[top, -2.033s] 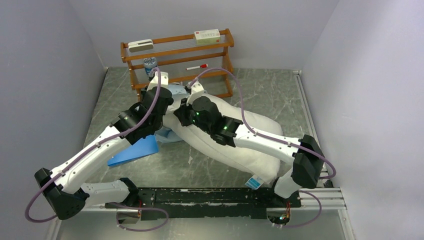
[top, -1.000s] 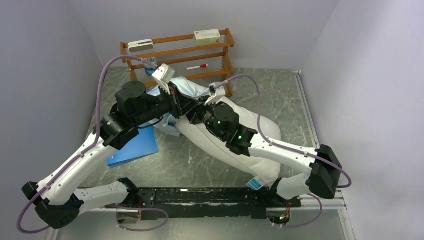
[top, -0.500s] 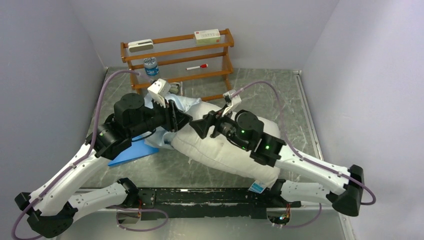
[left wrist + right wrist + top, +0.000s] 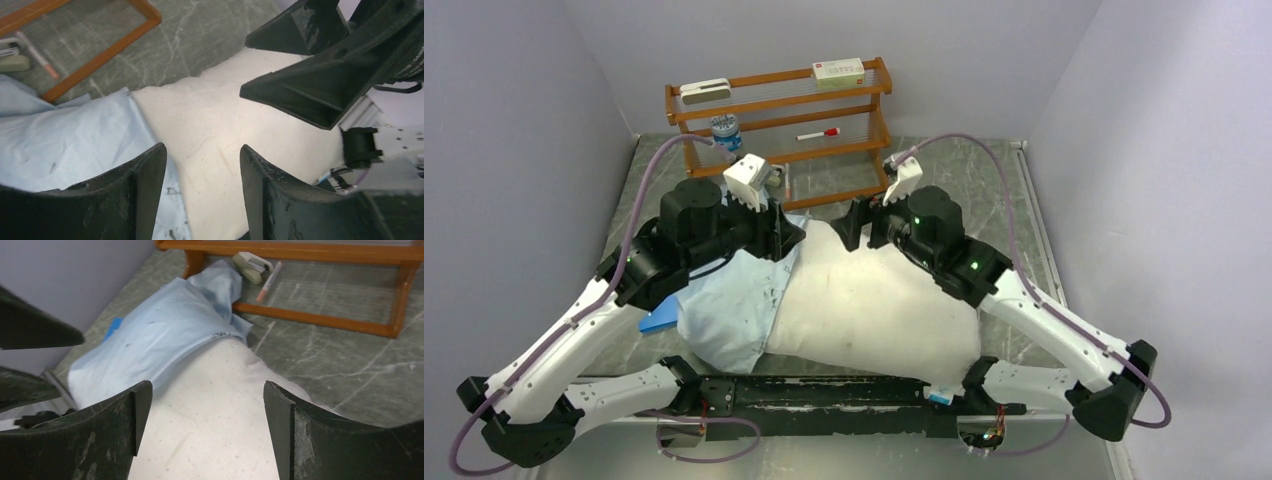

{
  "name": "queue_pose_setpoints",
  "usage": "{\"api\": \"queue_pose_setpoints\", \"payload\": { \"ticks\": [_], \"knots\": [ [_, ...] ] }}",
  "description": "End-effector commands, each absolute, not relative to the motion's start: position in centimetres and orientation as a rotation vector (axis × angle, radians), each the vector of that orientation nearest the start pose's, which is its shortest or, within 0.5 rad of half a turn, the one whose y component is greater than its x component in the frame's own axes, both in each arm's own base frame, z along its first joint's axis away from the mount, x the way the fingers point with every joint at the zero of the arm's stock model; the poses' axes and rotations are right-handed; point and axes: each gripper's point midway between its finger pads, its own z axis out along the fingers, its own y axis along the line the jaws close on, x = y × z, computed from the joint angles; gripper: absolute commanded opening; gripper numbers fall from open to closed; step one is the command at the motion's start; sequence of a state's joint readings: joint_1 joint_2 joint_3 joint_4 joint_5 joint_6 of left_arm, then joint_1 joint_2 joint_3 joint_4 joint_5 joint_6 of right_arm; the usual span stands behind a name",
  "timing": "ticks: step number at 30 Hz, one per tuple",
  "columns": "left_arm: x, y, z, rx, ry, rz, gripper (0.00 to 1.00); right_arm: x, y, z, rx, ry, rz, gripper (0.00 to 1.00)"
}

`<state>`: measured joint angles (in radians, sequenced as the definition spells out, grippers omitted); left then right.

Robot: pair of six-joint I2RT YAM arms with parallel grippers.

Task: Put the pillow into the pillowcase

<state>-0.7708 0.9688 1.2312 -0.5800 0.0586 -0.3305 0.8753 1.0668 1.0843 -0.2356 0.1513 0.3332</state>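
Note:
The white pillow (image 4: 879,300) lies flat across the middle of the table. Its left end sits inside the light-blue pillowcase (image 4: 724,310), whose mouth runs across the pillow about a third of the way along. My left gripper (image 4: 790,237) hovers open above the far edge, over the case's mouth, with nothing between its fingers. My right gripper (image 4: 852,222) faces it a short way to the right, open and empty too. In the left wrist view the left gripper (image 4: 201,150) looks down on pillow (image 4: 225,125) and pillowcase (image 4: 75,140). The right gripper (image 4: 206,390) sees pillow (image 4: 215,420) and pillowcase (image 4: 160,335).
A wooden rack (image 4: 779,110) stands at the back with a box (image 4: 838,71), a marker (image 4: 817,133) and a jar (image 4: 725,130). A flat bright-blue rectangle (image 4: 656,321) peeks from under the pillowcase. Walls close in left and right.
Both grippers have opened and let go of the fabric. The pillow has dropped flat and slid toward the near edge. The right arm has swung back to the right.

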Motion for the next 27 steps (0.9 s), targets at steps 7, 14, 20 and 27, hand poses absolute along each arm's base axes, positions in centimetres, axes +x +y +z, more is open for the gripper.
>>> {"api": "queue_pose_setpoints", "payload": {
  "ticks": [7,14,20,27],
  "knots": [
    [26.9,-20.4,29.1,0.411,2.063,-0.280,0.75,31.3,27.0,25.4,-0.475,1.972,0.844,1.00],
    [29.7,-22.4,26.4,0.443,2.114,-0.201,0.76,33.1,28.8,20.9,-0.630,2.080,1.073,0.93],
    [30.8,-23.8,23.6,0.485,2.144,-0.190,0.75,32.2,30.0,17.7,-0.739,2.164,1.207,0.93],
    [32.3,-22.7,21.0,0.452,2.146,-0.051,0.71,31.5,29.8,14.8,-0.769,2.220,1.215,0.93]
  ]
}}
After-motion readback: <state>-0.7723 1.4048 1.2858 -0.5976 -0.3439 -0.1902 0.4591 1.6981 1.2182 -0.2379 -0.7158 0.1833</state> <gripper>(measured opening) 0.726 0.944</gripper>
